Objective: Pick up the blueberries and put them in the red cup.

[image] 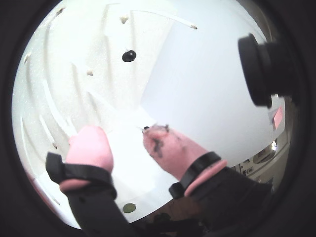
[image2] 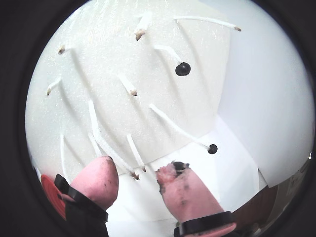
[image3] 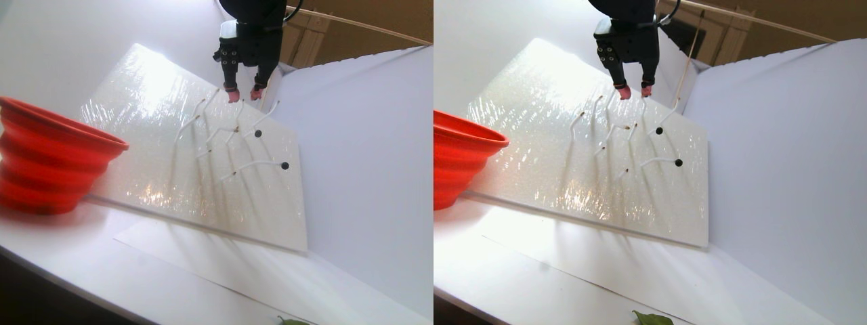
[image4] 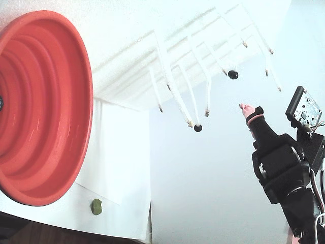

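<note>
**Open jaws short of the nearest berry**

The gripper hangs over the white board with its pink fingertips apart and nothing clearly between them, though a dark smear or speck sits on the right tip; two blueberries remain on white stalks; the nearer one lies up and to the right of the jaws in a wrist view, just beyond the right tip; judged from that, the next reach wants a shift rightward and forward; the red cup stands well apart, at the left of the fixed view.
</note>
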